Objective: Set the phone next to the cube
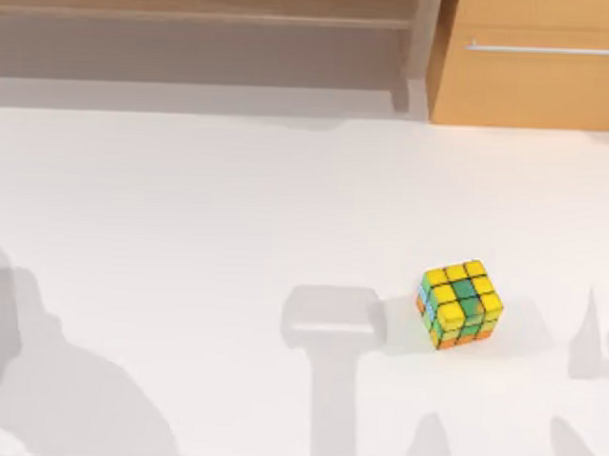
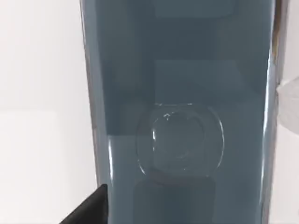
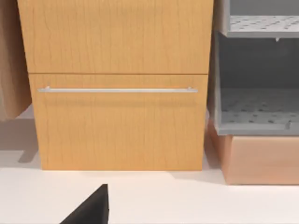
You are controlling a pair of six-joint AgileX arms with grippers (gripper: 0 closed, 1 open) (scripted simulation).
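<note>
Spreading across the top view is the white table (image 1: 184, 234), with a wooden drawer cabinet (image 1: 535, 61) at its far edge, up and to the right of the cube, and a low wooden shelf (image 1: 202, 19) up and to the left of the cube. In the right wrist view the cabinet front (image 3: 117, 84) carries a long silver handle (image 3: 117, 90), and a grey perforated rack (image 3: 259, 70) stands just beside it. The phone (image 2: 182, 116) shows close up in the left wrist view, its glossy grey-teal face bearing a faint round reflection; where it lies relative to the cube cannot be told. The cube (image 1: 460, 303) sits on the table, mostly yellow with green and orange tiles. Whether either gripper's fingers are apart or together cannot be told
</note>
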